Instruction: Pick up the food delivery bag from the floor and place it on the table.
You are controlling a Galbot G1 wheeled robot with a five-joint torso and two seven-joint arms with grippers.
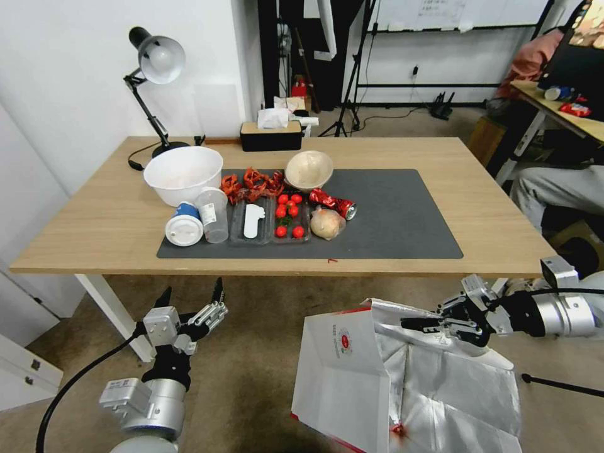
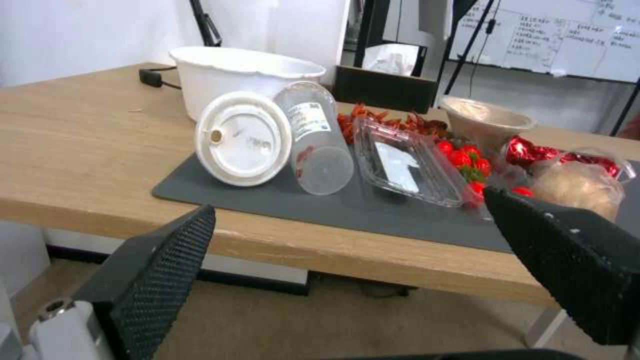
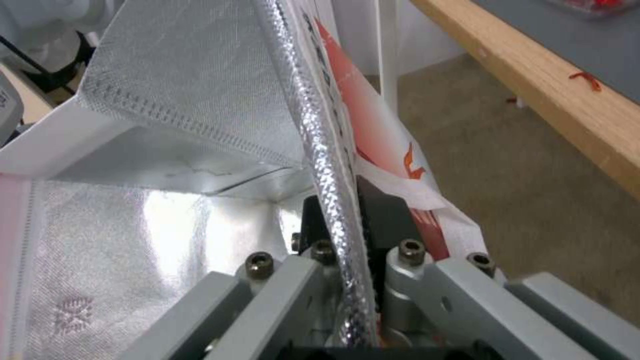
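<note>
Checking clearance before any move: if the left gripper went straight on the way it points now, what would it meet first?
Probably the table front edge. The open left gripper sits below and short of it, though depth is unclear.

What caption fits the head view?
Right gripper pinches the food delivery bag below the table; left gripper open.

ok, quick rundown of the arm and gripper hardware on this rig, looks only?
Both arms end in silver-grey metal cylinders with black joint sections. The left gripper has two black pointed fingers with dotted textured pads, on grey linkages; a black cable loops off that arm. The right gripper has grey bars with hex bolts, and a small boxy grey camera sits on its wrist.
</note>
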